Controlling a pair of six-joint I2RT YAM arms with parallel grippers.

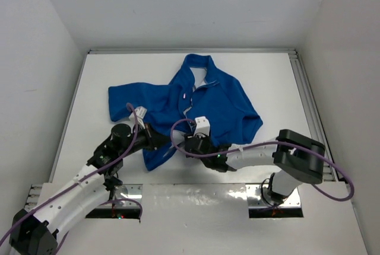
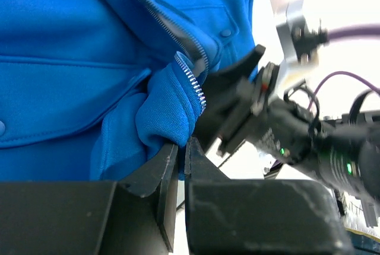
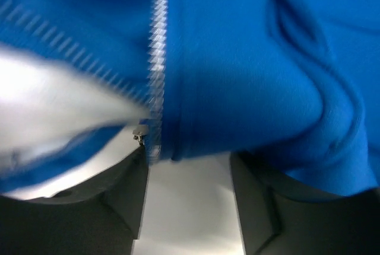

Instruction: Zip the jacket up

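The jacket (image 1: 208, 101) lies spread on the white worktop (image 1: 101, 71), collar toward the far wall, its front parted near the collar. The left tool (image 2: 181, 151) is clamped tight on a fold of the lower hem, beside the zipper (image 2: 191, 77) teeth. The right tool (image 3: 189, 178) has its jaws apart, straddling a zipper edge. Only the right wrist view shows the small metal slider (image 3: 140, 131), blurred.

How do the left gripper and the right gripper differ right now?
The left gripper is shut, pinching the hem of the jacket; the right gripper is open, holding nothing. The zipper ends just above the right gripper's gap, but beside the left gripper. Both sit at the jacket's lower front edge.
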